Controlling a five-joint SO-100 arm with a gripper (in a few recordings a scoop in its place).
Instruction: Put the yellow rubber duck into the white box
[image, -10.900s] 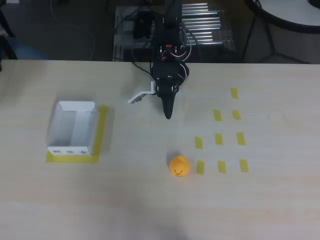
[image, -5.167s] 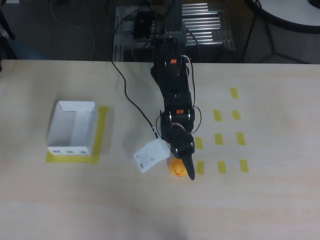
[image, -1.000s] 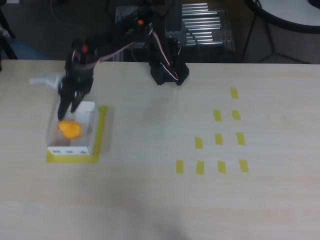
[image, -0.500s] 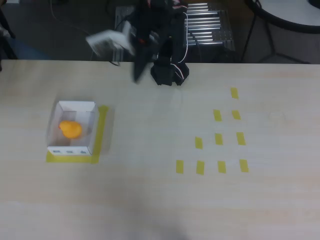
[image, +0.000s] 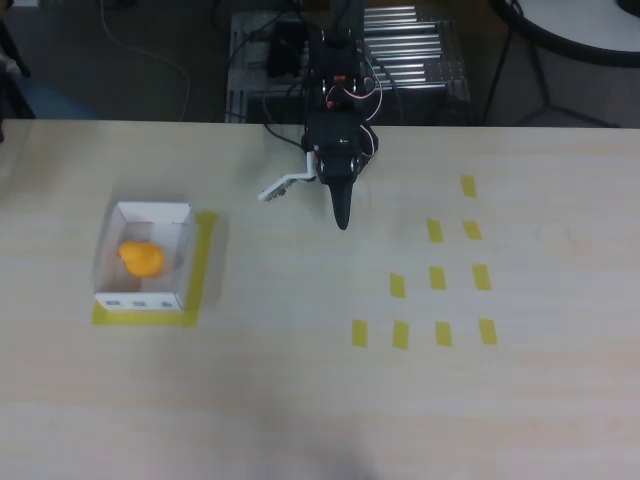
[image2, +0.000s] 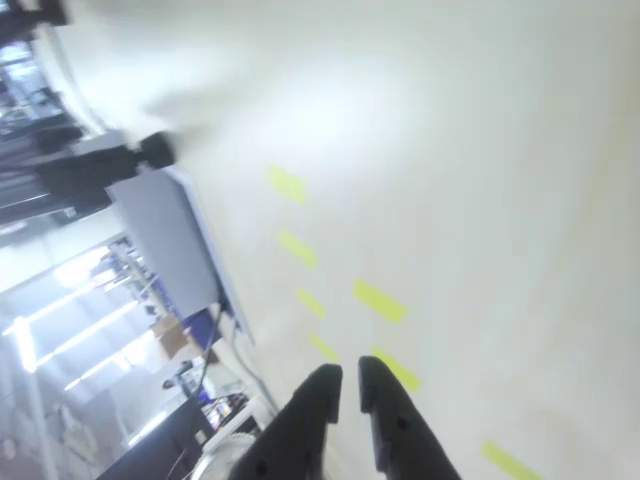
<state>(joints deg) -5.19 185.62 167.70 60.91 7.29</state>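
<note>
— Sitting where, the yellow rubber duck (image: 141, 258)?

— Inside the white box (image: 113, 252), on its floor, toward the left wall in the overhead view. Orange-yellow, lying free, untouched by anything.

— And the box?

— Upright, open-topped, at the left of the table (image: 300, 380). Small marks along the near wall. Resting on a yellow tape frame (image: 204, 268) that peeks out on the right and near sides.

— Gripper?

— Well apart from the box, near the far edge at the middle of the table. Gripper (image: 341, 213) pointing toward the camera side, dark fingertips drawn nearly together, only a thin slit left between them in the wrist view (image2: 343, 385). Holding nothing. White flat plate (image: 283, 186) sticking out to the left of it overhead.

— Anything else on the surface?

— Short yellow tape strips (image: 437, 277) in rows on the right half, several also visible in the wrist view (image2: 379, 300) past the fingertips. Cables and a metal rack (image: 410, 50) behind the table's far edge.
</note>
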